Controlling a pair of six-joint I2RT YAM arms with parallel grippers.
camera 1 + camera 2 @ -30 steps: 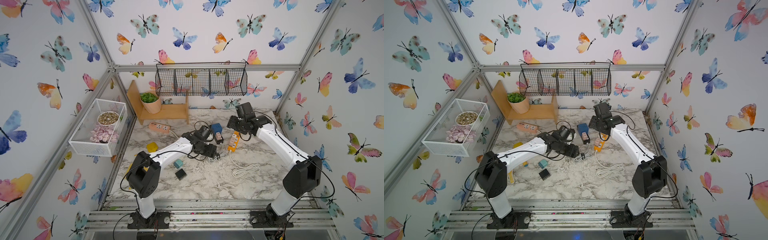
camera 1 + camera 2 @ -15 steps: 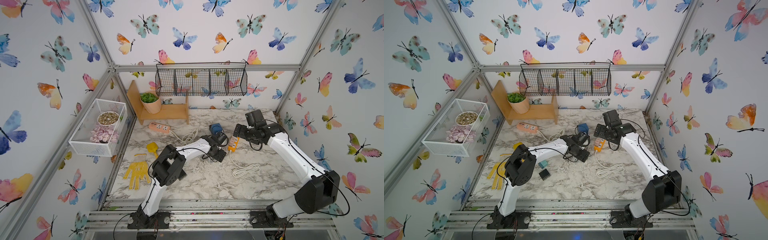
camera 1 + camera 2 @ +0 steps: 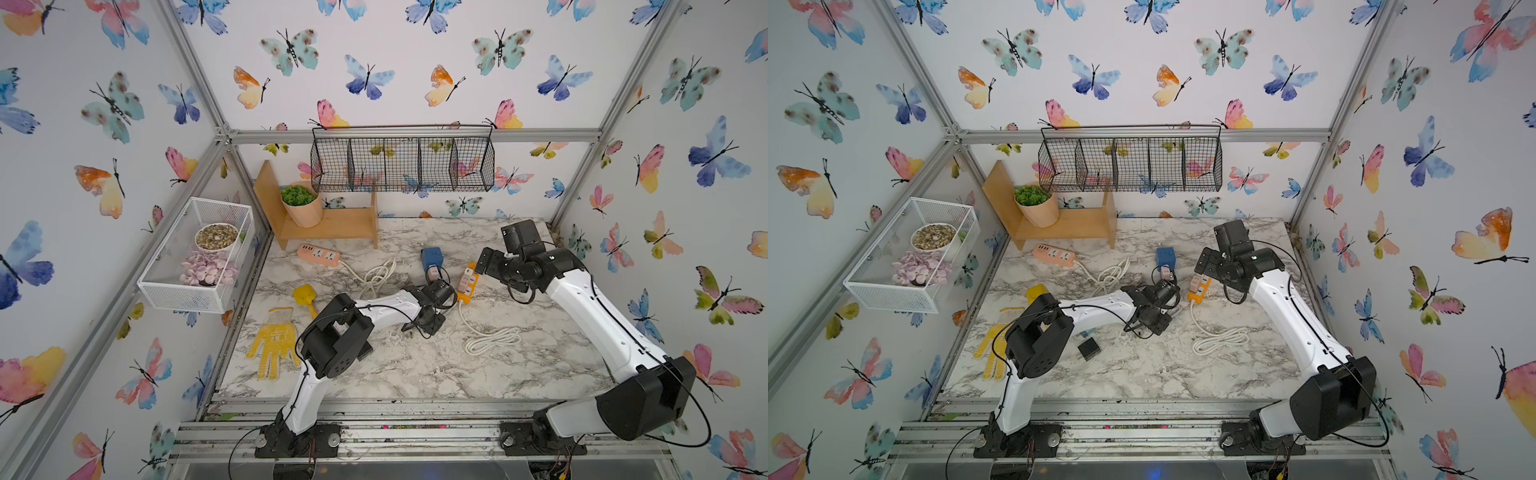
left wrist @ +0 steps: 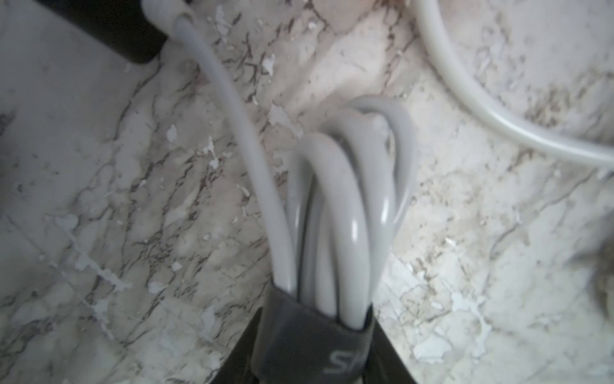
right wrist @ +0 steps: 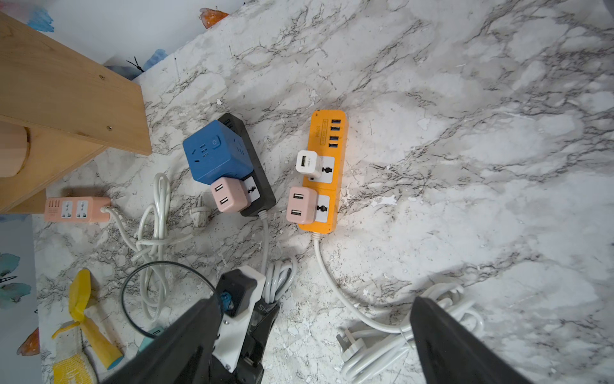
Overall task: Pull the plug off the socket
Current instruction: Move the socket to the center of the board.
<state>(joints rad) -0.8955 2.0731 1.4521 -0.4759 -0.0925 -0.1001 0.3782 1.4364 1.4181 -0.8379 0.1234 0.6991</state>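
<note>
An orange power strip lies on the marble table with a white plug and a pink plug in its sockets. Beside it a black strip carries a blue cube and another pink plug. My left gripper is shut on the strapped grey cable bundle of the black strip, in front of both strips. My right gripper hangs open above the orange strip's white cord, holding nothing.
A pink power strip and its white cord lie by the wooden shelf with a potted plant. A coiled white cord, a yellow shovel, a yellow glove and a small black charger lie around.
My left gripper has come down in front of the black strip and shut on the grey cable bundle. My right gripper has opened wider, and its arm has swung out to the right.
</note>
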